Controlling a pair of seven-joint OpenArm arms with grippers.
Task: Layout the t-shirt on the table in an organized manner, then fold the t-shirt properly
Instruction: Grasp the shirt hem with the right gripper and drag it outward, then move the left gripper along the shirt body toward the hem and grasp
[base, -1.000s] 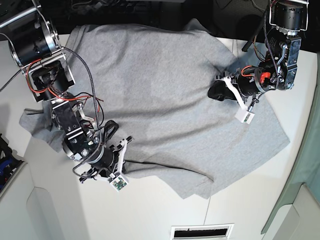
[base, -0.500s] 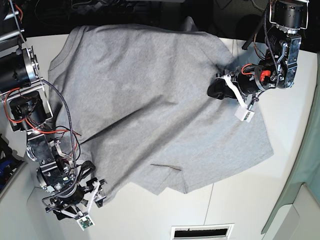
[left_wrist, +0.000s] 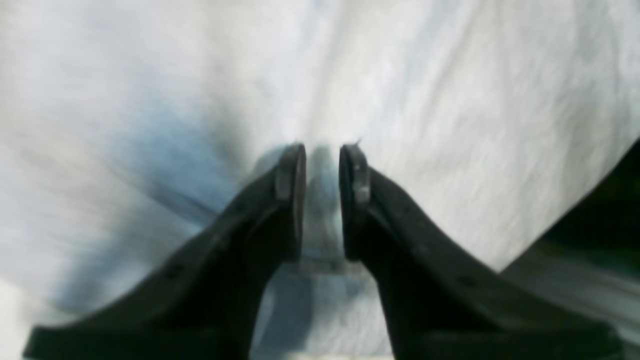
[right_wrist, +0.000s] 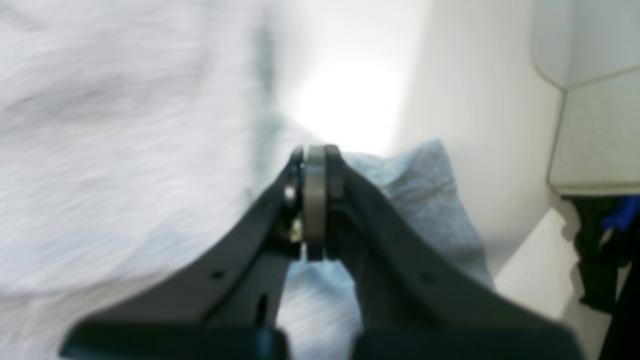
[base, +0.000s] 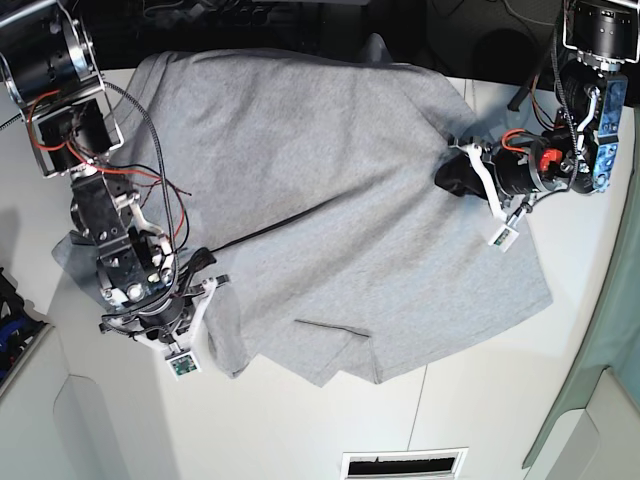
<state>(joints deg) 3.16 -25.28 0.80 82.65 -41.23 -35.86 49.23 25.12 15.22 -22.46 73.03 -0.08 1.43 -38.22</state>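
Note:
The grey t-shirt (base: 330, 190) lies spread across the white table (base: 480, 400), plain side up, with a folded-over flap at its near hem. At its right edge my left gripper (base: 442, 180) is part open above the cloth. In the left wrist view the narrow gap at the left gripper (left_wrist: 322, 155) is empty. My right gripper (base: 212, 270) hovers over the shirt's left part, near a sleeve. Up close the right gripper (right_wrist: 315, 155) is shut, pads together, over t-shirt (right_wrist: 100, 150) fabric; I cannot tell whether cloth is caught.
A vent slot (base: 405, 463) sits at the table's near edge, and a seam (base: 425, 385) runs beside it. Blue and black gear (base: 8, 320) stands off the left side. A teal curtain (base: 610, 380) hangs at the right. Dark space lies beyond the far edge.
My right arm swung from the near-left corner back up over the shirt's left part. The shirt's near hem shifted. My left gripper moved slightly right, no cloth in it.

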